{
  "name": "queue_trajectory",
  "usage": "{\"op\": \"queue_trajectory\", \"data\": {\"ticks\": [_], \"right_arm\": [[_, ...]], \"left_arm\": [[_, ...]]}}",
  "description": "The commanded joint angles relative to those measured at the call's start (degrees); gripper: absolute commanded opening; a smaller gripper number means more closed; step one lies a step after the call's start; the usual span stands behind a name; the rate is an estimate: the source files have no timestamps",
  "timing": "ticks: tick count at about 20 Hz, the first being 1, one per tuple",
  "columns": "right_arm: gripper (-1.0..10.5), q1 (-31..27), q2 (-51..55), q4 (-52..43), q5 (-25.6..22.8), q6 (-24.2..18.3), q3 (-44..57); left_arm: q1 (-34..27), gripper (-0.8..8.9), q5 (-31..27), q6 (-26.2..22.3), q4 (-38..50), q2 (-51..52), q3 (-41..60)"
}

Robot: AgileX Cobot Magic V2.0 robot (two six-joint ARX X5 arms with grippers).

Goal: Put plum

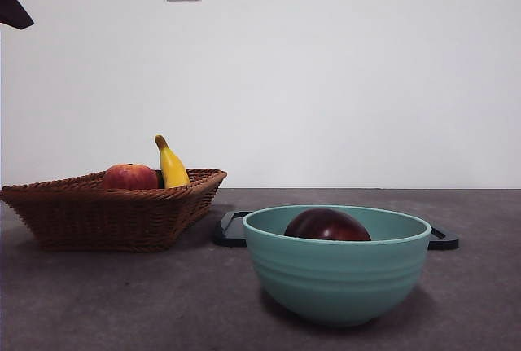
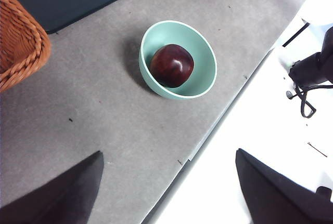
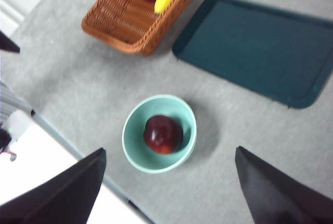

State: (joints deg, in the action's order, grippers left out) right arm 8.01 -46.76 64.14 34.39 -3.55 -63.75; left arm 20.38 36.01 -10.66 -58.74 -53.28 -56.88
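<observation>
The plum (image 1: 327, 225) lies inside the pale green bowl (image 1: 337, 282), which stands on the grey tabletop (image 1: 114, 302). Its dark maroon skin shows a bright highlight. Behind the bowl lies a flat dark tray (image 3: 255, 47), bare on top. A woven wicker basket (image 1: 114, 212) stands beside the tray and apart from the bowl, holding a red-orange apple (image 1: 129, 177) and a yellow banana (image 1: 170, 164) that leans on the rim.

The left hand (image 2: 169, 182) hangs high to the left of the bowl, jaws spread wide and gripping nothing. The right hand (image 3: 169, 182) also hangs high, to the right of the bowl, jaws wide apart and empty.
</observation>
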Motion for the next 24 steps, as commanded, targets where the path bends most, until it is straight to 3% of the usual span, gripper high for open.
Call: {"op": "queue_trajectory", "data": {"ticks": [1, 6, 10, 15, 24], "right_arm": [[4.0, 1.2, -0.8, 0.3, 0.1, 0.5, -1.1], [4.0, 5.4, -4.1, -1.7, 0.1, 2.5, 3.3], [4.0, 9.9, -7.6, -13.0, -0.5, 8.5, 12.2], [3.7, 15.9, -14.2, -22.6, -7.0, 11.3, 17.6], [2.9, 23.1, -27.6, -32.4, -17.7, 12.8, 17.7]], "left_arm": [[0.3, 4.06, 0.5, -0.7, 0.3, -0.3, -0.7], [0.3, 4.06, 0.5, -0.6, 0.4, -0.3, -0.7], [0.3, 4.06, 0.5, -0.6, 0.4, -0.3, -0.7], [0.3, 4.06, 0.5, -0.6, 0.5, -0.3, -0.7], [0.3, 4.06, 0.5, -0.6, 0.5, -0.3, -0.7]]}}
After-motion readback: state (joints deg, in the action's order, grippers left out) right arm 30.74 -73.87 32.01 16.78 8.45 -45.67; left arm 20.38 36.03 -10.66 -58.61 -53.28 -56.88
